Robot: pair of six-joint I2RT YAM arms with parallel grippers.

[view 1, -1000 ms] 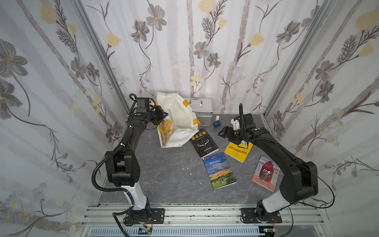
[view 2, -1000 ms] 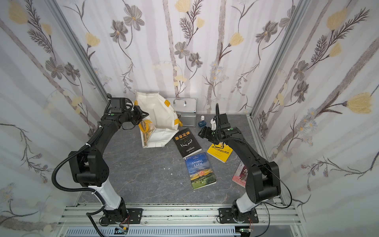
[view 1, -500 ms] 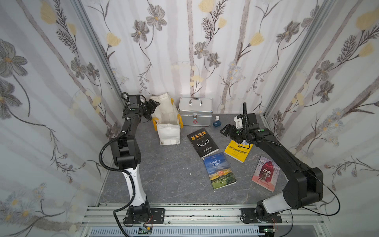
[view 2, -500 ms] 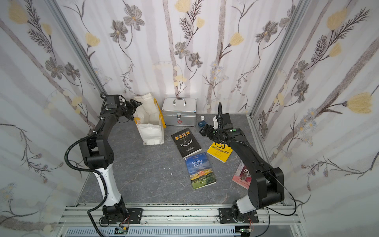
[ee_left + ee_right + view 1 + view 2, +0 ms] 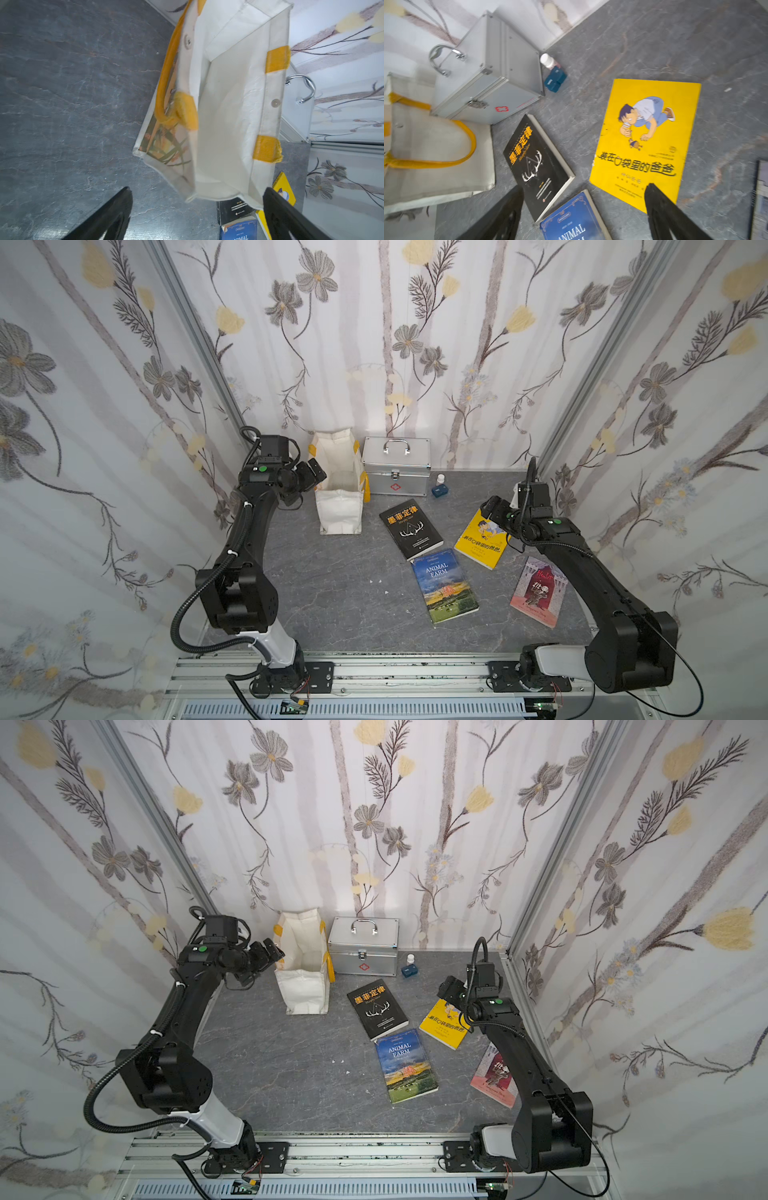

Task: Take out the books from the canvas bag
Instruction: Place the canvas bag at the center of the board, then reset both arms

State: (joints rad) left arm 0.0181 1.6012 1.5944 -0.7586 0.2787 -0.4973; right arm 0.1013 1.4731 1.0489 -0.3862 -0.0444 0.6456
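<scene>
The off-white canvas bag (image 5: 338,506) (image 5: 305,986) with yellow-orange handles stands upright at the back left. In the left wrist view the canvas bag (image 5: 228,104) shows only white fabric inside. Several books lie flat on the grey table: a black one (image 5: 410,529), the blue-green "Animal Farm" (image 5: 444,585), a yellow one (image 5: 478,541) and a pinkish-red one (image 5: 538,591). My left gripper (image 5: 313,477) (image 5: 197,189) hangs open beside the bag's left rim, holding nothing. My right gripper (image 5: 492,506) (image 5: 583,186) is open and empty above the yellow book's (image 5: 643,135) far end.
A silver metal case (image 5: 396,466) stands right of the bag against the back wall. A small white bottle and a blue box (image 5: 439,488) sit beside it. Flowered walls close in on three sides, and an aluminium rail (image 5: 374,672) runs along the front.
My left gripper let go of the bag, which went from lifted and tilted to standing upright, and drew back to its left. My right gripper opened a little wider and shifted slightly right.
</scene>
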